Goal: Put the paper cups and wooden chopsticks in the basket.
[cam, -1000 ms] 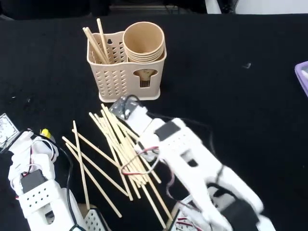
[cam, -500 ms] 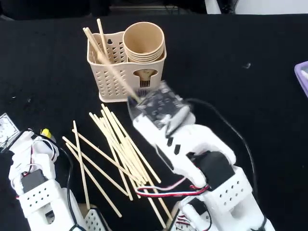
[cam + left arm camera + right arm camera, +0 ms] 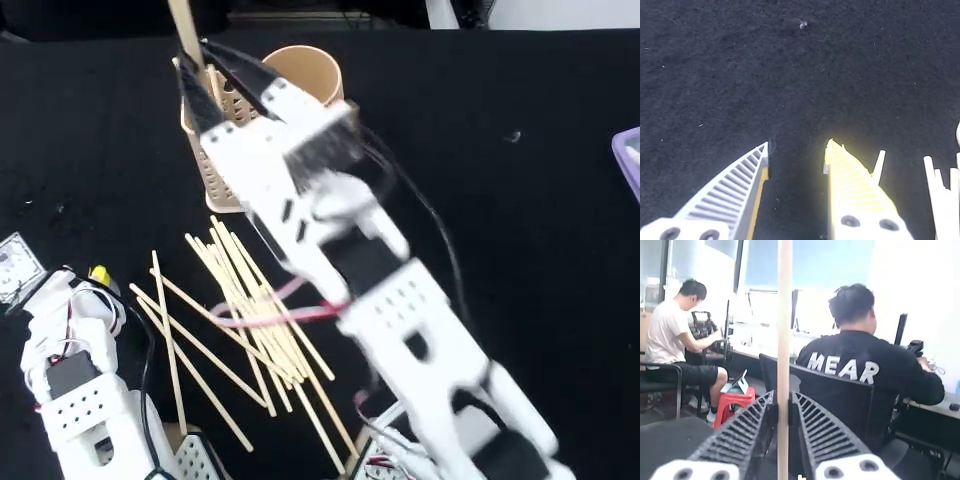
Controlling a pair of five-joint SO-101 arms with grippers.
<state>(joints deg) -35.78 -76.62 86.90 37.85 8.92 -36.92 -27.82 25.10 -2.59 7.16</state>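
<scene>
Fingers of the left gripper stand parted with a plain gap and nothing between them. The gripper hangs low over the black table, well away from the basket, at the near-left corner. A few pale stick ends lie just beside it.

Between that arm and the basket lies the scatter of loose chopsticks. They are fanned and crossed flat on the table in front of the basket, none of them touching it.

The right gripper is raised over the basket's left compartment. Its ribbed fingers are pressed together on a single held chopstick, which stands nearly upright with its upper end rising above the basket's rim. The lower end is hidden behind the arm, so whether it has entered the compartment cannot be told.

The paper cups sit nested in the basket's right compartment. One stick is on its way in. By my reckoning most of the work is left, since the heap on the table holds a good many sticks, each needing its own pick and drop.
</scene>
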